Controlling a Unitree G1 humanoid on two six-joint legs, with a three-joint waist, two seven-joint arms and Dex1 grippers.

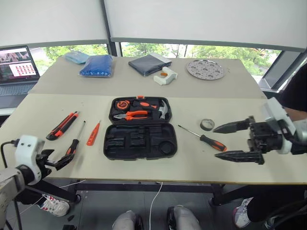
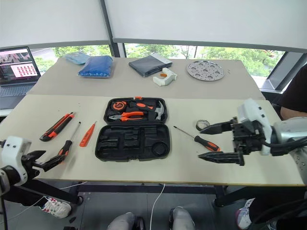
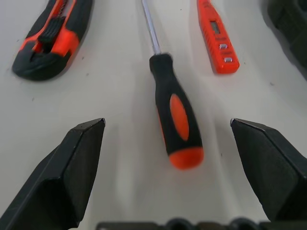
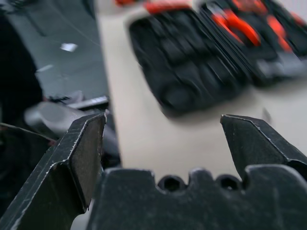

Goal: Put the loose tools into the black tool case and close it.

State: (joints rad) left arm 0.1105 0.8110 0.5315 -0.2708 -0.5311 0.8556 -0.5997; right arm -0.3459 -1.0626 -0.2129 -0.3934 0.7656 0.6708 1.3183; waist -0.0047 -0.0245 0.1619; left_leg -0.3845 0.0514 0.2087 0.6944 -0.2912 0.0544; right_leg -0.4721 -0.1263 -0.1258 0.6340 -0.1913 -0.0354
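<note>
The black tool case (image 1: 140,142) lies open in the middle of the table, with pliers, a hammer and a tape measure in its far half. Left of it lie three loose tools: a black-orange knife-like tool (image 1: 62,125), a screwdriver (image 1: 75,142) and a small all-orange screwdriver (image 1: 93,133). My left gripper (image 1: 60,160) is open just behind that screwdriver's handle (image 3: 176,115), which lies between the fingers' lines without touching them. Another screwdriver (image 1: 204,138) lies right of the case. My right gripper (image 1: 215,142) is open above the table, pointing left, near that handle's end.
A small tape roll (image 1: 207,125) sits just beyond the right screwdriver. A laptop stands left of the far table. On the far table are a blue bag (image 1: 97,66), a dark navy pouch (image 1: 148,63), a white-orange object (image 1: 165,75) and a round perforated metal plate (image 1: 205,69).
</note>
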